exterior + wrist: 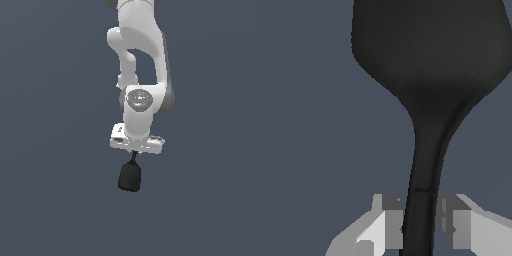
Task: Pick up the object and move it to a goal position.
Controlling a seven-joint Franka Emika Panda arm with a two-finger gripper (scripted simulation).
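A: The arm (142, 55) hangs straight down in the exterior view; the gripper (134, 151) has its jaws clamped on the thin stem of the object (130, 175), and the bulbous black head dangles below the white hand.

B: The wrist view agrees; the object (428, 75) fills most of it, and the stem runs down between the two fingers (390, 225), one on either side; the near one seems to touch the stem, though a sliver of gap may show at the other.

A: So the carry is likely the step in hand; no goal marker shows in either view, so how far remains cannot be judged.

B: To do it well, the arm should probably travel smoothly and keep the wrist level; the heavy head hangs beyond a narrow hold, so a jerk might swing it or let the stem slip.

A: And the jaws ought to stay firm until the goal is reached.

B: As for containers, none is visible; only a plain dark grey background, with no surface edge to place anything by.
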